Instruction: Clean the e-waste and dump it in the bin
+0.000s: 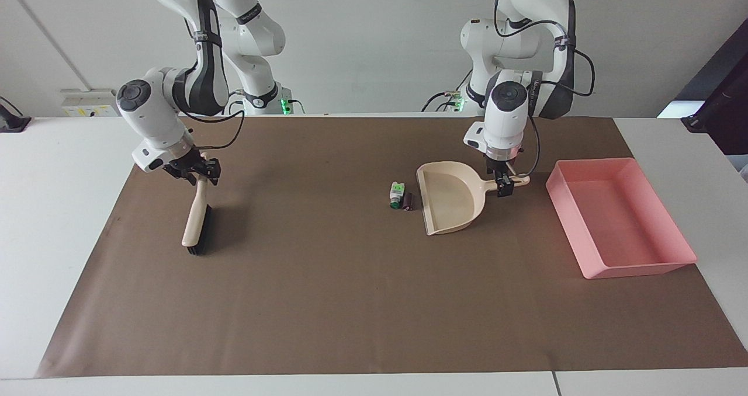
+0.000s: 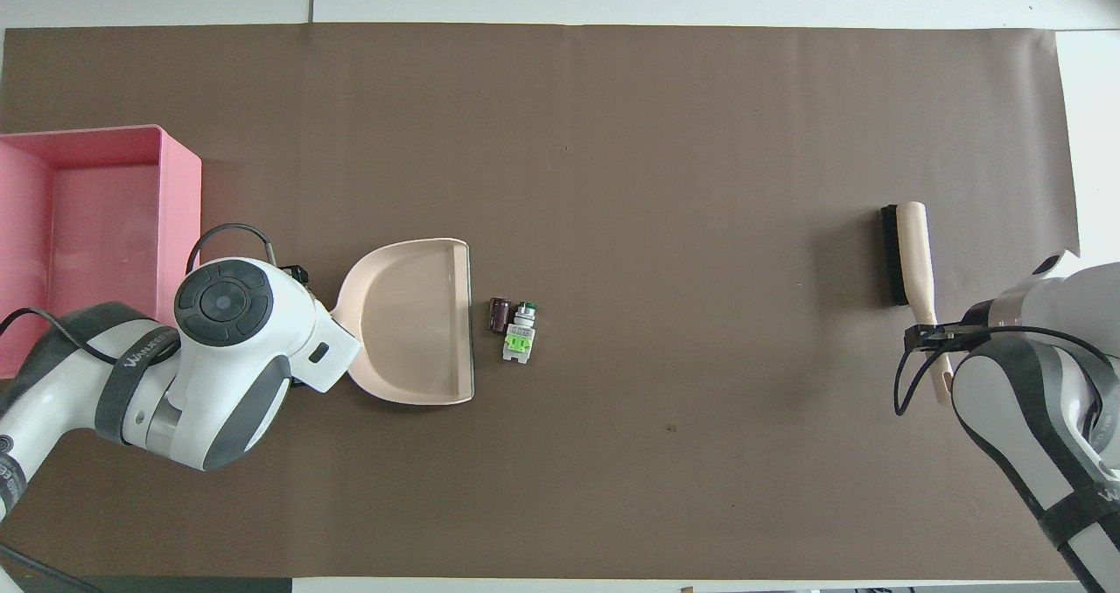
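The e-waste sits mid-table on my brown mat: a white-and-green bit and a dark cylinder, touching each other, just beside the open mouth of the beige dustpan, on the side toward the right arm's end. Neither piece is in the pan. I can't read any printing on either bit. The only writing I can make out is a grey band of lettering on the left arm's forearm in the overhead view, too small for me to spell with confidence.

The pink bin rests at the left arm's end of the table, apart from the dustpan, with nothing showing inside it.

My left gripper points straight down from a bent, vertical wrist and is down at the dustpan's handle, its fingers either side of it; they are still open, starting to close on it, and the pan lies flat on the mat.

My right gripper hangs from a forearm angled down and outward at the right arm's end. It is still open, closing around the top of the handle of the brush, which slants down with its black bristles on the mat
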